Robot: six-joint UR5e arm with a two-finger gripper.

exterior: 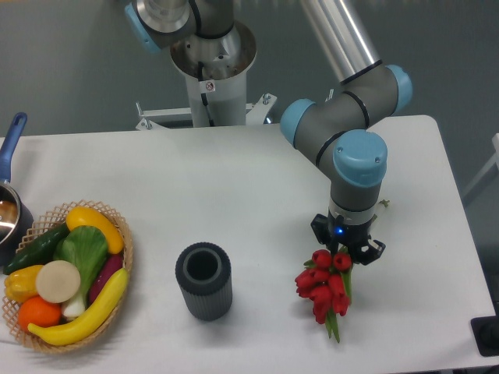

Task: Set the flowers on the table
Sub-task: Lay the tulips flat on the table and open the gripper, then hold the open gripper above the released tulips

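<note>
Gripping the flowers (323, 287) near the bud end, my gripper (343, 251) points straight down with its fingers mostly hidden behind the red tulip heads, so I judge the hold from how the bunch hangs off me rather than from any clear sight of the jaws. Buds crowd up against my fingers and the green stems trail toward the near edge of the table (234, 187), which suggests the bunch is tilted low, close to the white surface or perhaps brushing it; I cannot tell which. I hold them over this bare patch on the right because nothing here would catch the stems when I let go. Just to my left stands the dark ribbed vase (203, 280), upright and apart from the flowers. Farther left, the wicker basket (125, 241) of fruit and vegetables sits well clear, beside a pot with a blue handle (9, 202) at the table's edge.
</note>
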